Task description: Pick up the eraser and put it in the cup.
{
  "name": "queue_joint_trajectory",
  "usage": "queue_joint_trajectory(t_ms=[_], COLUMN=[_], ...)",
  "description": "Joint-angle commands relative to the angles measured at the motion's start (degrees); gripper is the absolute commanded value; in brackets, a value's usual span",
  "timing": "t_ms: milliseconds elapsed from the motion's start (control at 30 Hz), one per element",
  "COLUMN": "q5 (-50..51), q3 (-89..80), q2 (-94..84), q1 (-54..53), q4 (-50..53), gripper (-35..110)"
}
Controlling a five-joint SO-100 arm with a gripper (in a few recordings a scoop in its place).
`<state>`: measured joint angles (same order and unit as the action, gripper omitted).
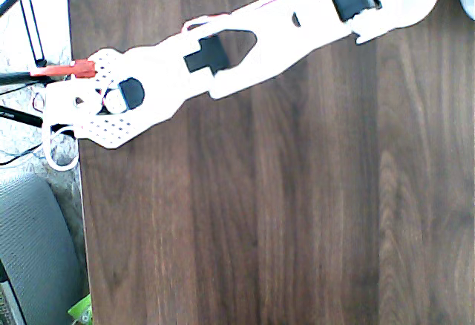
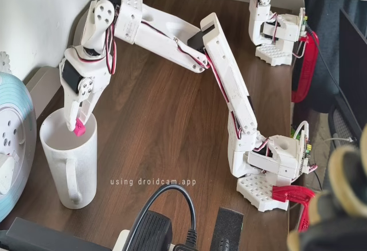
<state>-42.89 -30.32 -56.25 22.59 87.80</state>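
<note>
- We see the tool (image 2: 78,122) pointing straight down over the mouth of the cup (image 2: 70,165), its fingers closed on the eraser (image 2: 78,127), a small pink block pinched at the very tips.
- The eraser hangs just inside the rim, near the side of the opening nearest the wall in the fixed view; we judge it is held there so it falls into the cup, not onto the counter (image 2: 166,119).
- The arm (image 2: 172,36) is stretched far across the counter, elbow high, which we take to be why the wrist can come down vertically over the tall cup.
- The cup stands upright at the counter's edge, handle turned toward the camera.
- In the overhead view the arm (image 1: 245,50) reaches to the counter's left edge and covers the cup.
- The remaining step, we judge, is simply to let go.
</note>
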Motion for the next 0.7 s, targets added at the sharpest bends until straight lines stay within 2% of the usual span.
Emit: queue_joint_trajectory(t_ms=[0,33,67,167,267,367,433,667], q5=[0.2,0.2,-1.0,-1.3,-2.0,-2.2,-1.9,-0.4], q3=[2.1,2.1,2.1,2.5,2.5,2.5,2.5,-1.9], q2=[-1.5,-1.7,-1.9,-2.5,-3.4,-6.6,-10.7,-27.2], q1=[0.6,0.5,0.5,-0.1,-0.9,-1.8,-1.9,-6.7], q4=[-2.7,-2.7,-2.3,-2.4,-2.2,-1.3,0.8,7.5], gripper=[0,8,23,25,25,6,1,0])
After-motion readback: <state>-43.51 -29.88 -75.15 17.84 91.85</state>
